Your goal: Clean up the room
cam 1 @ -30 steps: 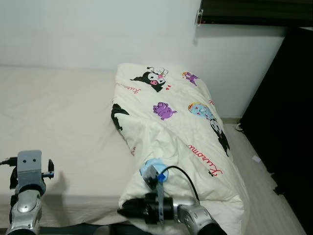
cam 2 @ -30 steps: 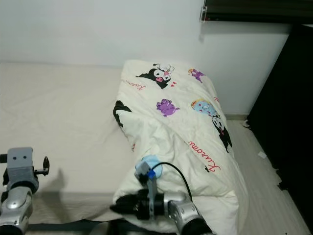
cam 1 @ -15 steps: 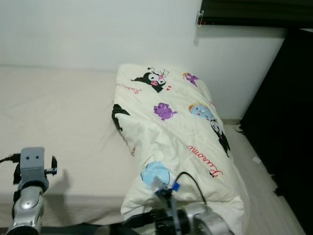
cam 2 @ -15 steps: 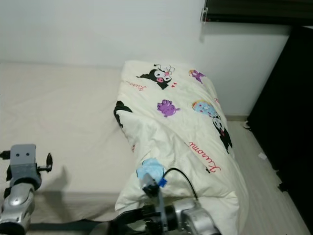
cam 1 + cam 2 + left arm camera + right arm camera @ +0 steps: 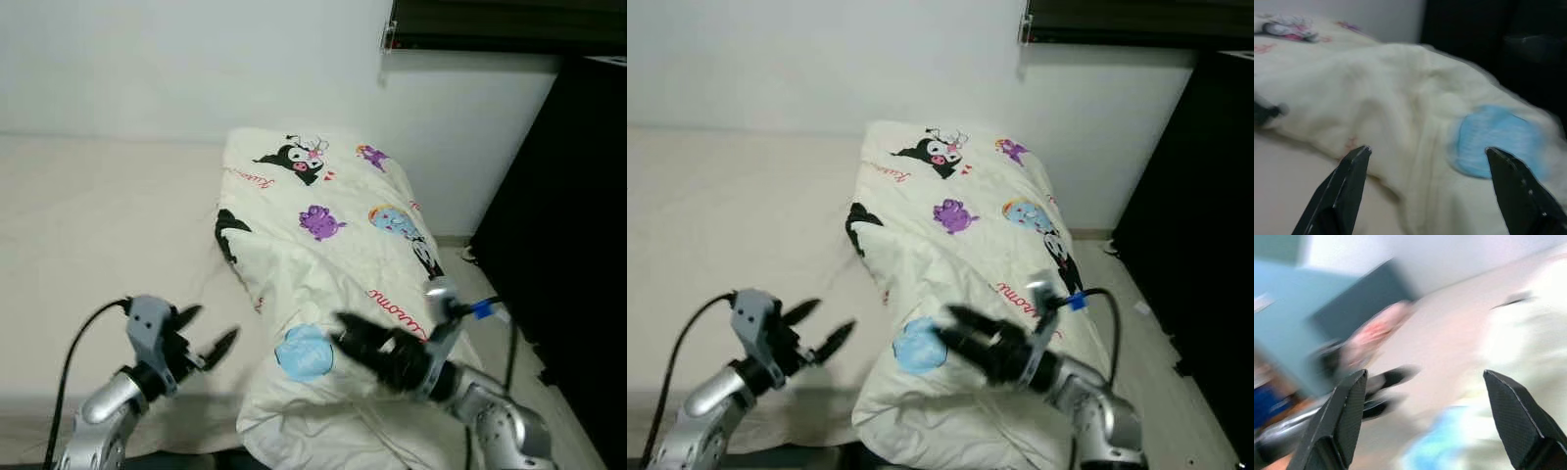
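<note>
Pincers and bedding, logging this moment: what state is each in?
Left pincer: open, raised over the mattress, holding nothing.
Right pincer: open, over the duvet, holding nothing.
Cartoon-print duvet: bunched in a heap along the mattress's right side.
Mattress: bare on the left.

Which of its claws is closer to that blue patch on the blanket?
Right. The right end effector hovers just beside the blue patch; the left end effector is farther, over the mattress.

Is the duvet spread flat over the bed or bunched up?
Bunched up. The duvet lies heaped in a thick mound along the right side of the bed, leaving the rest of the mattress bare.
</note>
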`<state>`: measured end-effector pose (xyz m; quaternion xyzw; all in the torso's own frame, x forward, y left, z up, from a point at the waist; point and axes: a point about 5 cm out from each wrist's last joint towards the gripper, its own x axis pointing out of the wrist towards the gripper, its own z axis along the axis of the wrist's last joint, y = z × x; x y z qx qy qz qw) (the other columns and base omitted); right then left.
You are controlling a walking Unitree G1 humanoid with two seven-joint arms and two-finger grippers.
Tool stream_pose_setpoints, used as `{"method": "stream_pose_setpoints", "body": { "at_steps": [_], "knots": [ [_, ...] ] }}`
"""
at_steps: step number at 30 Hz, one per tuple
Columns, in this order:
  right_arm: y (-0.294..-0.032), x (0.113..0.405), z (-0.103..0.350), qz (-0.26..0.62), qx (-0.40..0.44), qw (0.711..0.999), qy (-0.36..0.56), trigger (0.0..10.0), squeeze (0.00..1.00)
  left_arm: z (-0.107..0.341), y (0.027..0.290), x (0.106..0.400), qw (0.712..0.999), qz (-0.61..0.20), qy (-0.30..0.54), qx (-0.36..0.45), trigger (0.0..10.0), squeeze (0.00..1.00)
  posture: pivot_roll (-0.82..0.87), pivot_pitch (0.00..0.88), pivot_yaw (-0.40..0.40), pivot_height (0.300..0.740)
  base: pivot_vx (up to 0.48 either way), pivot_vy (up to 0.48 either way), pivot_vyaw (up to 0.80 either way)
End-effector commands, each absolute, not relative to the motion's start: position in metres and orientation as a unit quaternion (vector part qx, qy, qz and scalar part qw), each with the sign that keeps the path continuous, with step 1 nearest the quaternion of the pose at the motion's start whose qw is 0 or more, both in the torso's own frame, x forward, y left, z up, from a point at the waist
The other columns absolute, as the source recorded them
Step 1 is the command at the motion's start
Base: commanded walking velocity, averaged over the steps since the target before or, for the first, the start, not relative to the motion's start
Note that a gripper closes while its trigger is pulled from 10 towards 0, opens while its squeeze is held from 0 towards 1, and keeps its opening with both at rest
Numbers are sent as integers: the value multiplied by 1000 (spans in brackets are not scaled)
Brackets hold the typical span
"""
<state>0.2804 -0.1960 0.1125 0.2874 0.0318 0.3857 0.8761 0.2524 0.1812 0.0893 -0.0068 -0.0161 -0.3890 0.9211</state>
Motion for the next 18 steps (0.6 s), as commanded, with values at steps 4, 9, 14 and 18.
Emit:
{"method": "stream_pose_setpoints", "body": {
  "at_steps": [4, 9, 14, 18],
  "knots": [
    [-257, 294, 112, 155, 284, 946, 10, 10000, 0, 88, 153, 238, 873, -488, -1, 23, 10000, 0, 93, 41, -77, 575, 0, 0, 0],
    [-269, 295, 106, 90, 280, 956, 17, 10000, 0, 84, 141, 244, 876, -479, -17, 59, 10000, 0, 93, 42, -76, 575, 0, 0, 0],
    [-277, 295, 91, 9, 255, 965, 54, 10000, 0, 85, 118, 253, 893, -439, -47, 83, 10000, 0, 93, 46, -74, 575, 0, 0, 0],
    [-282, 298, 77, -66, 255, 962, 71, 10000, 0, 76, 92, 252, 873, -452, -30, 179, 10000, 0, 93, 48, -75, 575, 0, 0, 0]
  ]
}}
